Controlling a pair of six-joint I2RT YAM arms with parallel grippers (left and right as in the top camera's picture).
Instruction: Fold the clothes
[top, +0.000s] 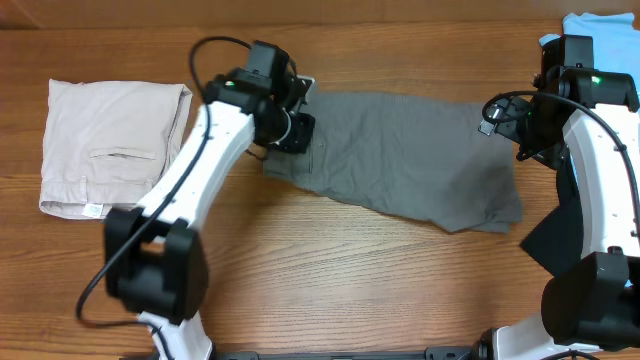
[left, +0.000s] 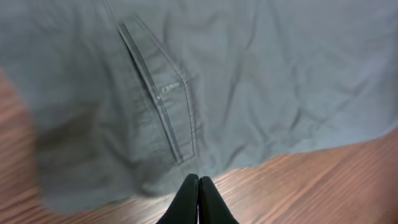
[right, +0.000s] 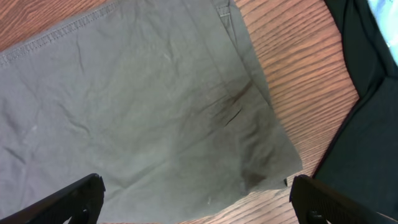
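Note:
The clothes, dark grey shorts (top: 400, 160), lie spread flat across the middle of the wooden table. My left gripper (top: 295, 130) is at their left edge. In the left wrist view its black fingers (left: 198, 186) are pressed together, tips above the near hem of the clothes (left: 249, 81), below the slit welt pocket (left: 158, 102). My right gripper (top: 500, 110) hovers over the right end of the clothes (right: 137, 106). It (right: 199, 199) is wide open with nothing between its fingers.
Folded pale beige shorts (top: 110, 145) lie at the left of the table. A light-blue shirt (top: 590, 25) shows at the far right corner. A black shape (right: 367, 124) lies on the bare wood (right: 298, 68) right of the grey shorts.

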